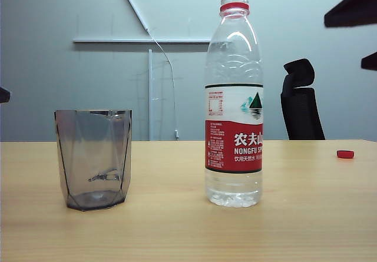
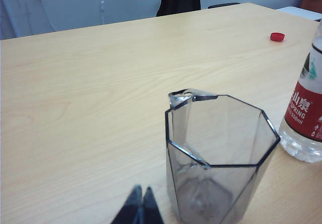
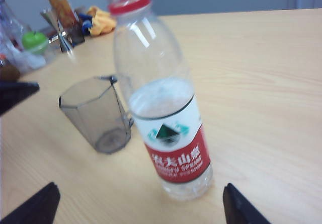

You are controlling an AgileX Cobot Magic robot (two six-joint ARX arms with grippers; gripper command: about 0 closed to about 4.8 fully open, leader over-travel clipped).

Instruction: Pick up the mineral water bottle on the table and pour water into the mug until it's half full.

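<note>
My right gripper wide open, approaching mineral water bottle; close squarely on label, keep upright. Left gripper pinched shut beside mug, seemingly empty.

Pale grey-blue wall behind, evenly lit, no hard shadows. White horizontal ledge or rail across it, a white diagonal strip running up from its right part, a thin white upright below with a slack cable hanging beside. Black office chair against the wall at right. In the right wrist view, blurred clutter at the far edge: possibly a green apple, something orange and yellow, a metal piece.
</note>
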